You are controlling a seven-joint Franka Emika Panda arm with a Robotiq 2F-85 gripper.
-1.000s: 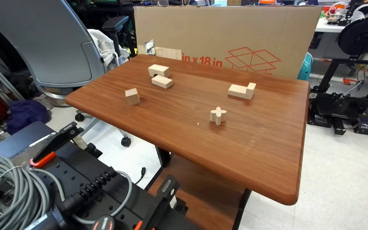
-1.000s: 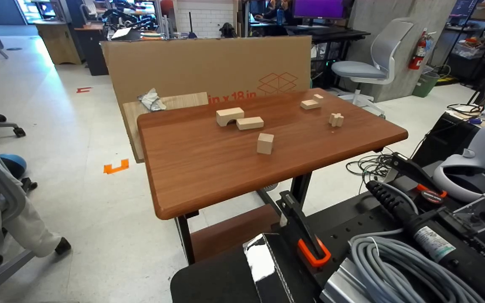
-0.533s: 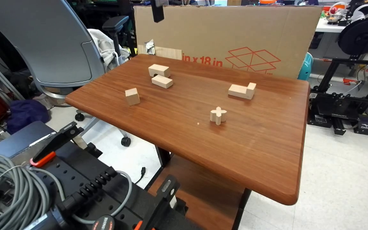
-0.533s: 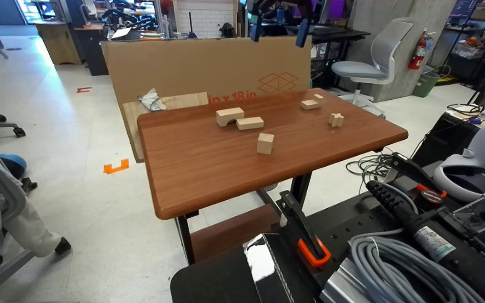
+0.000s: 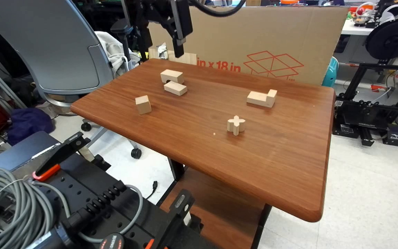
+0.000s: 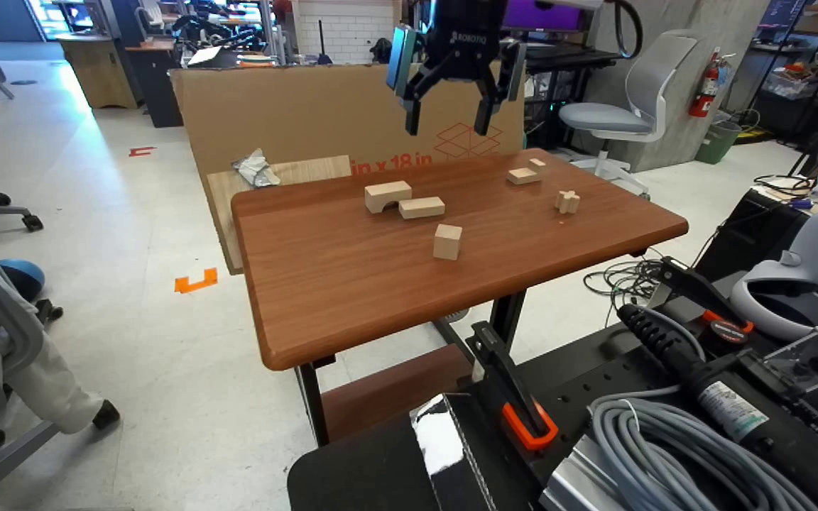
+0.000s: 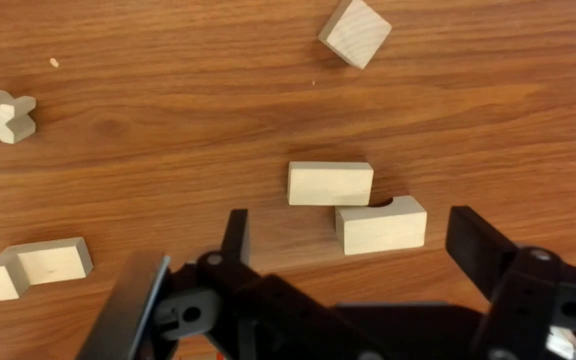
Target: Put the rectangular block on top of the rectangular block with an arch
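Two fingers point(image 6: 412, 118) have come down into sight above the tabletop point(image 6: 338, 284), apart and holding nothing.

Over the last second they entered both exterior views while the blocks stayed put, so the approach seems barely begun, with the stacking still to do. From left to right in an exterior view, the surface bears the arched block point(image 6: 388, 190), the plain rectangular block point(image 6: 422, 208) just beside it (whether they touch cannot be told), a cube point(image 6: 446, 243), an L-shaped piece or pair of pieces point(image 6: 522, 177), and a cross-shaped piece point(image 6: 566, 203). The first two's closeness may crowd the grasp. Beyond, left to right: a cardboard panel point(image 6: 317, 106), a grey swivel chair point(image 6: 615, 119), a red fire extinguisher point(image 6: 705, 94).
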